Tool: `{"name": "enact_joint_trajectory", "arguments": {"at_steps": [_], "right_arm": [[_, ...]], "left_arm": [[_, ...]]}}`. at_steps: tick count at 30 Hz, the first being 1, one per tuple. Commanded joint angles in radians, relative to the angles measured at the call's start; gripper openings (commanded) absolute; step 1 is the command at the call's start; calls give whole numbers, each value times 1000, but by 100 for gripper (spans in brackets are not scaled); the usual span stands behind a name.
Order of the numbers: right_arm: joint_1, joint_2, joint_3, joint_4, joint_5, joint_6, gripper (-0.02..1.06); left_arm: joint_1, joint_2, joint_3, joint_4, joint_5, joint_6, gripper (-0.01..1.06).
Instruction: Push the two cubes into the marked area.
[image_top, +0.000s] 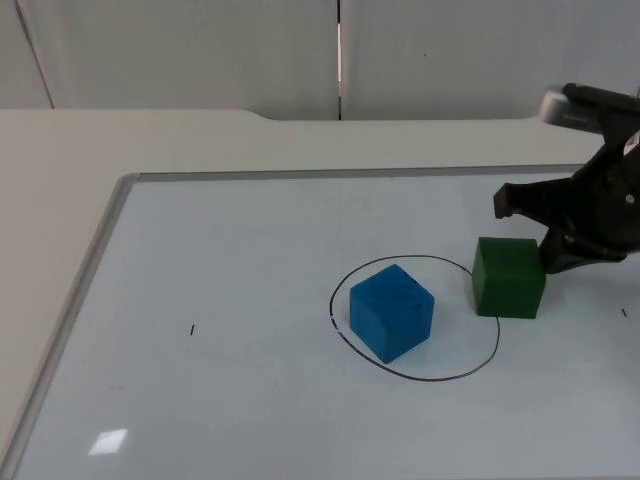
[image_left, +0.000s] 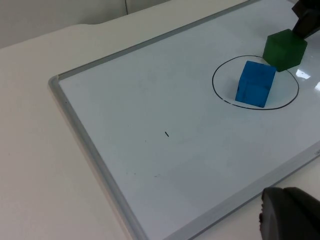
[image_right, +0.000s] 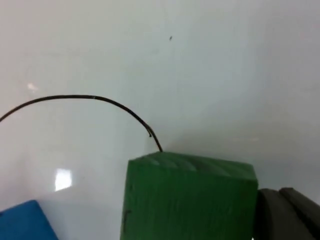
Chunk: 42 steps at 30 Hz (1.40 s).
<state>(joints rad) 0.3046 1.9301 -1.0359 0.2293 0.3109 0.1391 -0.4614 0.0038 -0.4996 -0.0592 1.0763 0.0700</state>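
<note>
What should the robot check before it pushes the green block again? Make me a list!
1. Blue cube inside the drawn circle: ok.
2. Green cube fully inside the circle: not ok, it sits across the line on the side toward the right arm.
3. Right gripper up against the green cube's outer side, ready to push: ok.
4. Room in the circle between the two cubes: ok, there is a gap.
5. Left gripper out of the way: ok, it waits off the whiteboard.
6. Right gripper's grip state: closed.
</note>
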Motion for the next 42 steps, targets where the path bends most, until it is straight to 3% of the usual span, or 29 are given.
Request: {"name": "enact_joint_trajectory", "arguments": {"at_steps": [1,10,31,42], "right_arm": [[7,0,-5,12,-12,3,0],[20,0,-5,16,-12,3,0],[61,40,-5,46,-117,3,0],[127,46,-5,46,-224,3,0]], "left_arm": [[2,-4,4,3,0,-7,0],[2,-4,4,3,0,-7,0],[2,-4,4,3,0,-7,0],[2,-4,4,7,0,-7,0]]}}
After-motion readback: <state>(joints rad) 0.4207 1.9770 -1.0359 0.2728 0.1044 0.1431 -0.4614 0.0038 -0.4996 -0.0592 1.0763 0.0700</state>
